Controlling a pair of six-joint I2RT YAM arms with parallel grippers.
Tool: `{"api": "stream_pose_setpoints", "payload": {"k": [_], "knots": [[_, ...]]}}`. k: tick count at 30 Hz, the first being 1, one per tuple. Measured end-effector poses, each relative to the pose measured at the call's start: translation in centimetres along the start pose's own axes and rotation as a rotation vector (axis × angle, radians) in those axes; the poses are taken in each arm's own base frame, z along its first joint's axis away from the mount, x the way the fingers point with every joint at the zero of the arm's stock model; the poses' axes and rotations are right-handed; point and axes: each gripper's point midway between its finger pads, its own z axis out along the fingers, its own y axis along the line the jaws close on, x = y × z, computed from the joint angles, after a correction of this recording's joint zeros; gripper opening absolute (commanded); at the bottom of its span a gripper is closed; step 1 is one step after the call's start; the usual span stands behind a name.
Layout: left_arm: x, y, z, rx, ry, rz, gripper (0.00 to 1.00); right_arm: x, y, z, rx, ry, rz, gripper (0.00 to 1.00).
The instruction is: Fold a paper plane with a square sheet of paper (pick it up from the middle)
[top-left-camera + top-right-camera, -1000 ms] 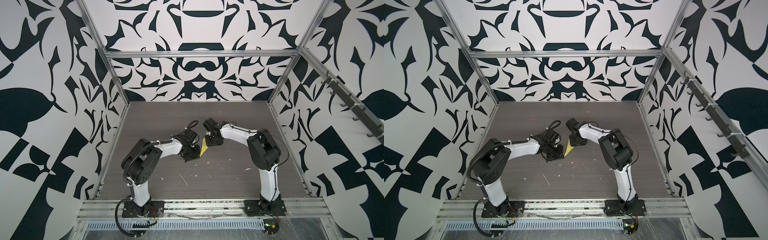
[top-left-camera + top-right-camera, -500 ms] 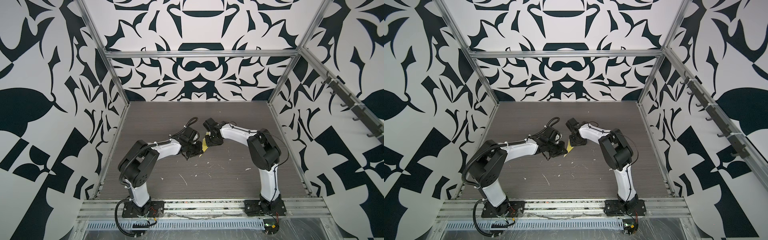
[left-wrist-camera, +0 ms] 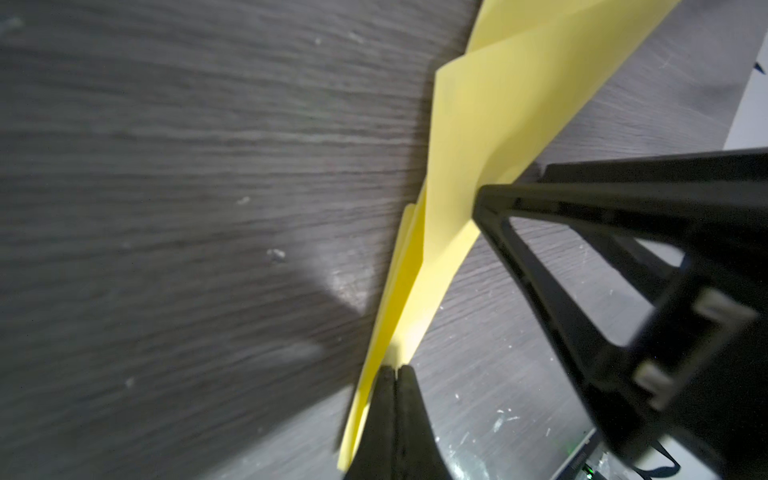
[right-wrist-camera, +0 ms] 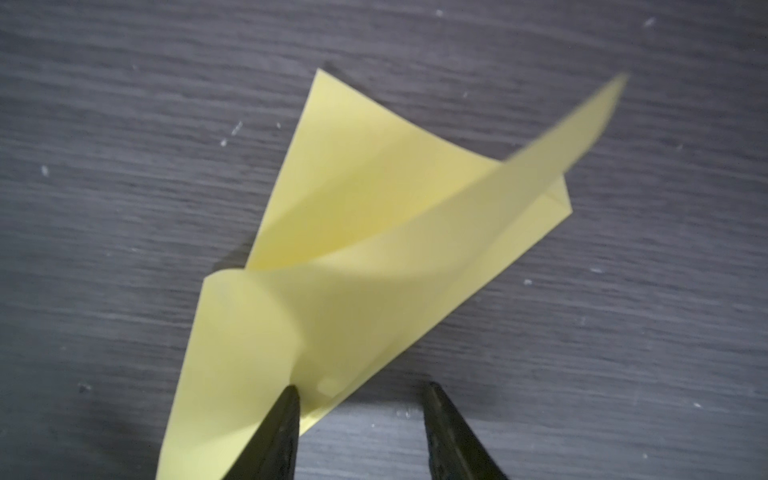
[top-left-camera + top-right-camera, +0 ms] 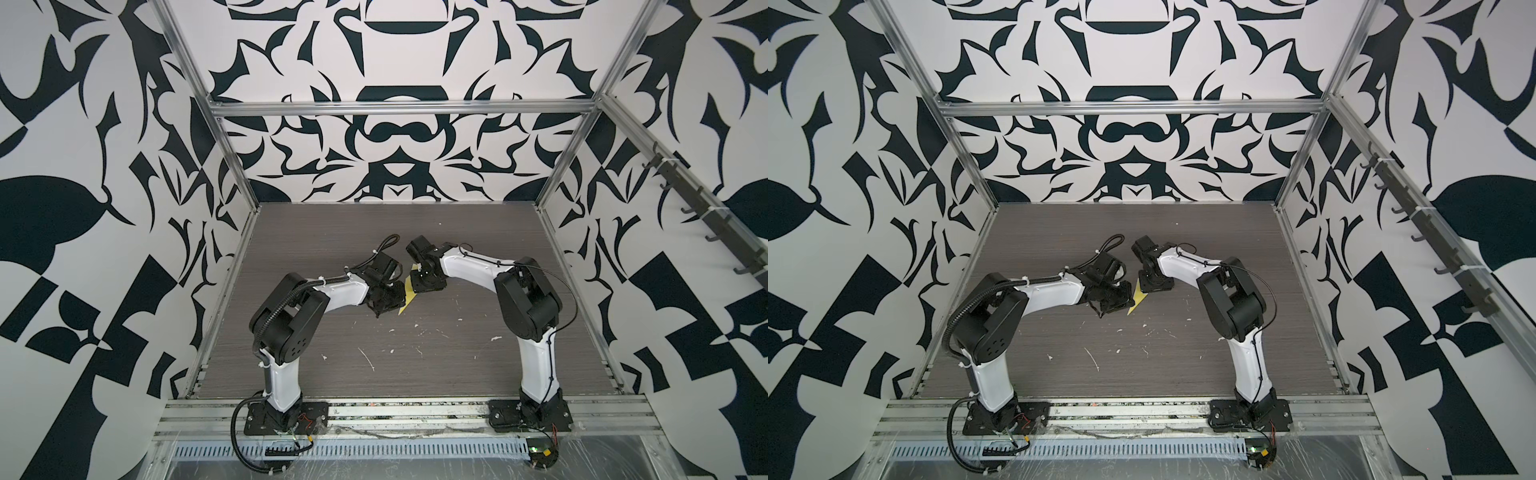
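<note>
The square sheet of paper, creased, lies under the shut left gripper; the right gripper stands spread, seemingly pressing it.

Flap tip of the thin yellow folded paper sheet is pure blur, corner beside the right fingers runs off frame, and from above it's mostly hidden.

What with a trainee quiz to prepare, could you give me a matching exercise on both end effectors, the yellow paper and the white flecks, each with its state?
Things:
1 left end effector
2 right end effector
3 yellow paper
4 white flecks

States:
A scattered on the table
B open
C shut, over the paper
D partly folded, one flap raised

Pairs: 1-C, 2-B, 3-D, 4-A
</note>
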Motion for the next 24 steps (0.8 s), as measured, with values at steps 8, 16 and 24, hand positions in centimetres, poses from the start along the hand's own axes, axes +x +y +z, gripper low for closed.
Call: {"api": "stream_pose_setpoints", "payload": {"k": [8, 16, 24], "knots": [[0.1, 0.3, 0.2, -0.011, 0.006, -0.004, 0.00, 0.0, 0.0, 0.0, 0.000, 0.001, 0.000, 0.48], [0.1, 0.5, 0.3, -0.017, 0.006, -0.002, 0.00, -0.7, 0.4, -1.2, -0.024, -0.030, 0.004, 0.48], [0.1, 0.5, 0.3, -0.019, 0.004, 0.005, 0.00, -0.3, -0.9, -2.8, -0.154, -0.009, 0.079, 0.50]]}}
